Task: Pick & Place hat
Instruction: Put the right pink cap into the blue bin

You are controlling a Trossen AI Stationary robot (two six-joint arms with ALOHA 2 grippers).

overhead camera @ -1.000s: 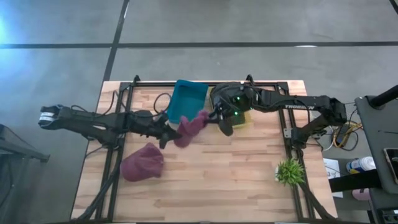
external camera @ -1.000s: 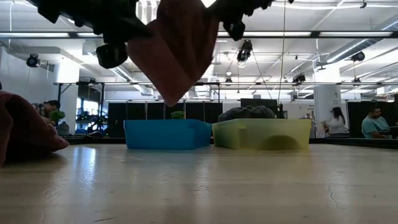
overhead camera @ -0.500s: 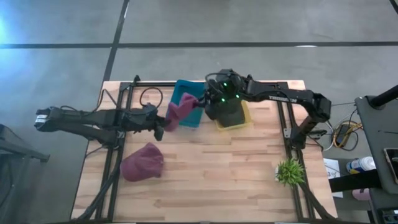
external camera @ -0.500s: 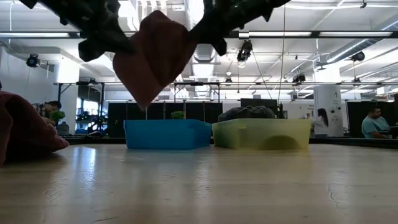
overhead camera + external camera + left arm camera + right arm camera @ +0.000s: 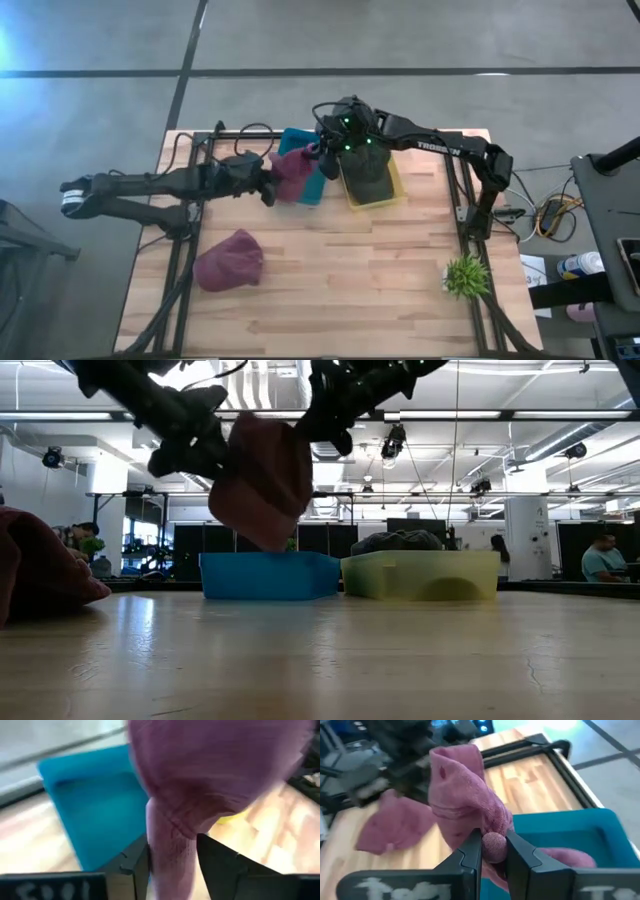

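Note:
A maroon knit hat hangs bunched over the near part of the blue bin, held between my two grippers. My left gripper comes in from the table's left and is opening around the hat. My right gripper comes in from the right and is shut on it. In the low view the hat's lower end hangs at about the height of the rim of the blue bin. A second maroon hat lies on the table at the near left. My left gripper has a narrow hanging strip of the hat between its two fingers, which stand on either side of it. It comes at the hat slanting down from the table's left. The rest of the hat bulges beyond the fingertips, off the table. My right gripper pinches a small rolled lump of the hat's cloth between its two fingertips. It reaches in from the table's right, slanting down. The hat stands up past the fingers and part of it droops over the blue bin.
A yellow bin with a dark hat in it stands right of the blue bin. A small green plant sits at the near right. Black frame rails run along both table sides. People stand in the room behind.
Both grippers have carried the hat toward the table's far edge, from in front of the bins to over the blue bin. They have drawn closer together, so the hat has bunched up, and its lower end has sunk toward the bin's rim.

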